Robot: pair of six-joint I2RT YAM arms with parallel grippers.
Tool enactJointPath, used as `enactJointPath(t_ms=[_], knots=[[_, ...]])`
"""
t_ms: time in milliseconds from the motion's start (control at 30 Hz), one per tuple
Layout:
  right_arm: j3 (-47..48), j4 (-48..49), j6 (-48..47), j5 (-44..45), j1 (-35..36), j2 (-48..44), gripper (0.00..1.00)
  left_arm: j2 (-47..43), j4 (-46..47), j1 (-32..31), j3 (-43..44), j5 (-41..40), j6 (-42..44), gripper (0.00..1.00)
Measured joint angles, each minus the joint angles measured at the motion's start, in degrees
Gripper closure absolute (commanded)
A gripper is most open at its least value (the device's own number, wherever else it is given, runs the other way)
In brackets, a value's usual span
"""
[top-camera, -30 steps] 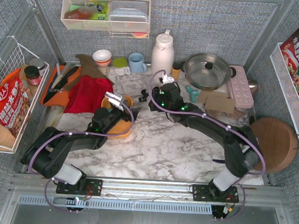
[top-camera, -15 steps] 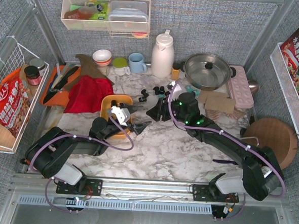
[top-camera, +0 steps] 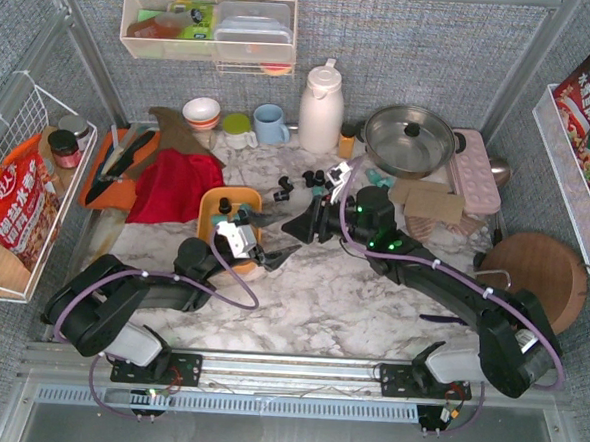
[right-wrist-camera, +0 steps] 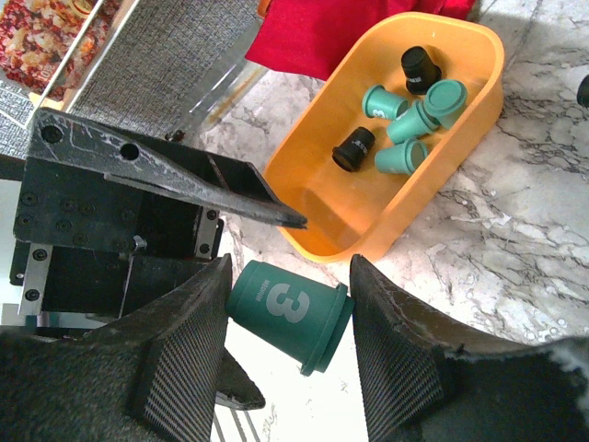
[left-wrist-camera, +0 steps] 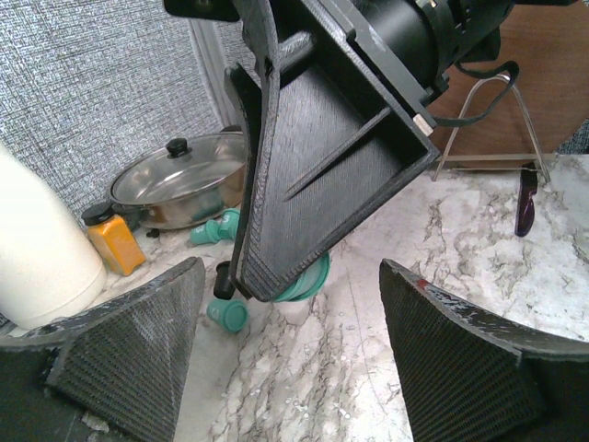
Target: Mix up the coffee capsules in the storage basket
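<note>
The orange storage basket (right-wrist-camera: 313, 152) holds several coffee capsules, teal (right-wrist-camera: 400, 157) and black (right-wrist-camera: 354, 147). In the top view the basket (top-camera: 211, 201) lies left of centre. My right gripper (right-wrist-camera: 290, 281) is shut on a teal capsule marked "3" (right-wrist-camera: 290, 313), held sideways just off the basket's near end. It shows in the top view (top-camera: 300, 226) to the right of the basket. My left gripper (left-wrist-camera: 294, 368) is open and empty over bare marble, facing the right gripper, and shows at the basket's near right corner (top-camera: 273, 258). Loose capsules (top-camera: 313, 177) lie behind.
A red cloth (top-camera: 175, 184) and a darker orange tray (top-camera: 102, 184) lie left of the basket. A white thermos (top-camera: 321, 107), a blue mug (top-camera: 271, 124), a lidded steel pan (top-camera: 410, 140) and a cardboard box (top-camera: 432, 199) stand at the back. A round wooden board (top-camera: 542, 281) is at the right.
My right gripper left the loose capsules at the back and came toward the basket with a teal capsule. My left gripper drew back from over the basket to its near right.
</note>
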Motion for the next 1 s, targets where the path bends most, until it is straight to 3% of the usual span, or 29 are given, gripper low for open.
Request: enactJointPath(t_ms=[167,567,700,833,1000], knots=[[0.0,1.2,1.11,-1.03,0.0,0.39,0.56,-0.04,0.02,-0.15,-0.09,0.0,0.76,0.37],[-0.07,3.04,4.04,-3.69,0.15,1.33,0.55,-0.2,0.02,-0.37,-0.2,-0.22,1.9,0.47],[-0.26,3.52,4.94,-4.46,0.33,1.77,0.54,-0.39,0.02,-0.42,-0.28,-0.5,2.45,0.59],[-0.33,4.55,5.05,-5.16,0.33,1.79,0.44,-0.74,0.09,-0.48,-0.35,-0.48,2.29,0.76],[-0.33,4.22,4.7,-5.03,0.33,1.22,0.31,-1.11,0.22,-0.48,-0.46,-0.55,3.17,0.81]])
